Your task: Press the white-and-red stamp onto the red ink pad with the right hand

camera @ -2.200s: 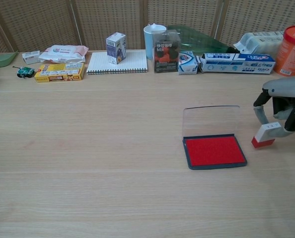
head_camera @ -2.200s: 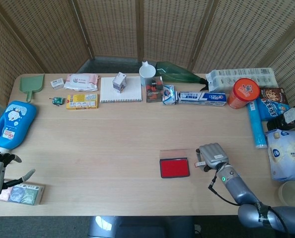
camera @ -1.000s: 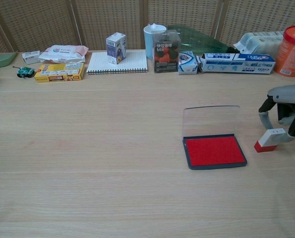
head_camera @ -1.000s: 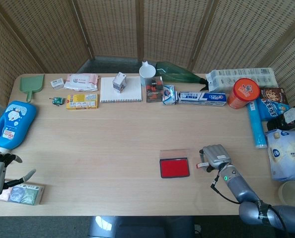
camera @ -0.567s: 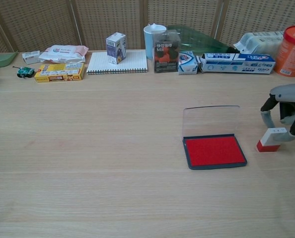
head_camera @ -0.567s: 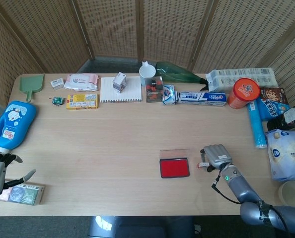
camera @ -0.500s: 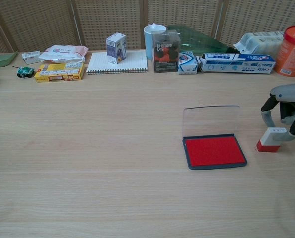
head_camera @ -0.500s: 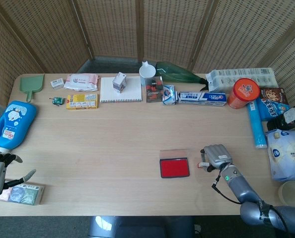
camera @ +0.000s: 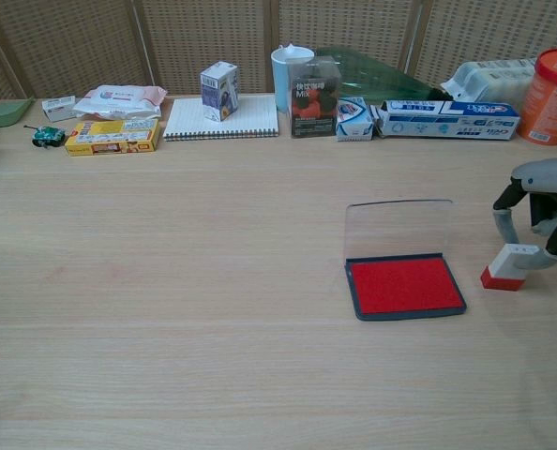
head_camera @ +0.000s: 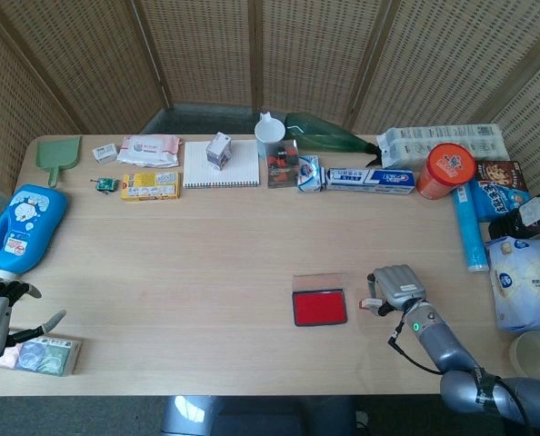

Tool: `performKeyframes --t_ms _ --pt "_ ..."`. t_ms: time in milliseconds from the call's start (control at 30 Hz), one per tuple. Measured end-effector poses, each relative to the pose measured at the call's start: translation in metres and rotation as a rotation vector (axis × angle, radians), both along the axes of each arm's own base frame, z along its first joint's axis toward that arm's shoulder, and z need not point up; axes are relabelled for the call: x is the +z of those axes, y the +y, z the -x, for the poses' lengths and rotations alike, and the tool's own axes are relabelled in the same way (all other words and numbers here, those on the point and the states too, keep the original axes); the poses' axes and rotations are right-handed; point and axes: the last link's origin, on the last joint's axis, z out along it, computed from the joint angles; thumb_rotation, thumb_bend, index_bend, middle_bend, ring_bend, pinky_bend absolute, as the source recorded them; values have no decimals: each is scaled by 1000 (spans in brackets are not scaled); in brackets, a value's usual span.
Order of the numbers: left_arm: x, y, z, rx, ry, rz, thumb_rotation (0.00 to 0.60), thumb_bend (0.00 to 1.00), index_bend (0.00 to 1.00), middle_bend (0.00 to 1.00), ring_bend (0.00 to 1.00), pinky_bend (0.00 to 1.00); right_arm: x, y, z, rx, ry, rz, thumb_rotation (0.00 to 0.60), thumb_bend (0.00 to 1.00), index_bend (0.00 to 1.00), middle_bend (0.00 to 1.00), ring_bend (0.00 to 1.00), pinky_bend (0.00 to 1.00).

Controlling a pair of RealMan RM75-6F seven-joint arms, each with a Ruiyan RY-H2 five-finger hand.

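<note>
A staged test room: woven rattan screens (head_camera: 252, 50) wall off a wooden bench (head_camera: 206, 263) lined with assorted household goods.

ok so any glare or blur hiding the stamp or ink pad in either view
Chest view: sharp and evenly lit; the clear raised lid of the red ink pad shows only faint sheen, and the white-and-red stamp casts a soft shadow. Head view: no glare, but the right hand covers most of the small stamp.
</note>
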Motion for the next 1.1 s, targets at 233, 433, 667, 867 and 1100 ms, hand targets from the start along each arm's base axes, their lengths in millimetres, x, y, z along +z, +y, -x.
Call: performKeyframes --t_ms 233,433,667,867,1100 --pt "0 0 1 2 -1 1 182 116 400 401 313 182 1 0 -2 5 0 1 516 313 478 1000 1000 1000" --pt "0 0 1 3 -4 -1 184 116 374 401 313 182 5 2 -6 -1 -17 4 512 312 467 1000 1000 1000" --pt "1 -1 2 4 -8 -3 182 117 369 401 313 182 13 2 -14 -20 -84 29 513 308 465 1000 1000 1000" --pt "2 -3 3 8 -11 -9 188 116 369 401 312 182 22 0 -22 -42 -196 79 515 295 488 1000 1000 1000" --pt "3 -7 5 22 -29 -10 186 116 369 401 312 182 35 -2 -31 -27 -362 180 515 294 548 986 1000 1000"
